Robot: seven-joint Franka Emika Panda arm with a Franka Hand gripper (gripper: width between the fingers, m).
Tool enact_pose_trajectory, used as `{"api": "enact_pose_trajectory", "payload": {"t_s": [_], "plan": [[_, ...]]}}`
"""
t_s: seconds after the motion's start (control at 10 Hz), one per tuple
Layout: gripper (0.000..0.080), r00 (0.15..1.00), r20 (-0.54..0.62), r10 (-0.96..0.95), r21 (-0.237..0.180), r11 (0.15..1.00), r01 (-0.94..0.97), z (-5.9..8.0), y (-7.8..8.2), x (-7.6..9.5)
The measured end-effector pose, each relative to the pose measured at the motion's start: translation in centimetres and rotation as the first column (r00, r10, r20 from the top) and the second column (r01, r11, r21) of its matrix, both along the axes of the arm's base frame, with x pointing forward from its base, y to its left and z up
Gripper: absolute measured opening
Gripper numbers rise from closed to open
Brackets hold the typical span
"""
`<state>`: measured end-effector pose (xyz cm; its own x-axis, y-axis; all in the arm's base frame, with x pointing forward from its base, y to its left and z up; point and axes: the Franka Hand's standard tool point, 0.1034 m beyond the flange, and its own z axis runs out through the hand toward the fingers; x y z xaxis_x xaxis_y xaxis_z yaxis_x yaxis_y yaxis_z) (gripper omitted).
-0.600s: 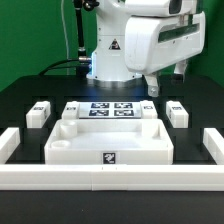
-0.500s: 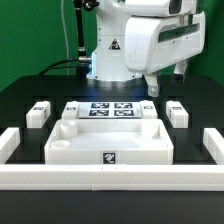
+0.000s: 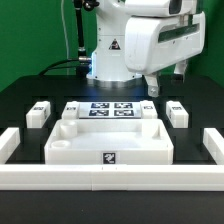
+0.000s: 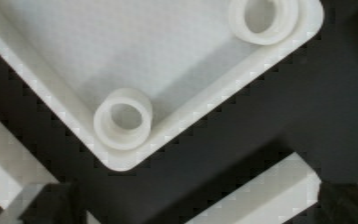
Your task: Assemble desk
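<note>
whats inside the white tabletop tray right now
Two round sockets show on the tabletop's floor in the wrist view, with nothing in either. In the exterior view its front wall hides the near part of the floor.

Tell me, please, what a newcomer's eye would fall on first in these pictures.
The large white tabletop lies front and centre on the black table, a tag on its near wall. Behind it towers the white arm, nearer the exterior view's right. The wrist view shows two tabletop corners, each with a round socket.
</note>
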<state>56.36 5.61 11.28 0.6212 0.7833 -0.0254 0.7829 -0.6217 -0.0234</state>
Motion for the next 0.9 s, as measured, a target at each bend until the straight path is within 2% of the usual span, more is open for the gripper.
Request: {"api": "enact_pose_trajectory", "payload": {"t_s": [0.2,0.3,0.5,0.6,0.9], "plan": [[0.065,0.999,0.0,0.042,0.001,0.999,-0.042,-0.1,-0.2,-0.2],[0.065,0.997,-0.004,0.073,0.0,0.997,-0.073,-0.2,-1.0,-1.1],[0.065,0.952,-0.011,0.307,0.008,0.952,-0.307,-0.2,-3.1,-3.4],[0.065,0.932,-0.009,0.364,0.01,0.932,-0.364,-0.5,-3.7,-4.6],[0.065,0.896,-0.012,0.444,0.017,0.896,-0.443,-0.6,-3.6,-4.3]]}}
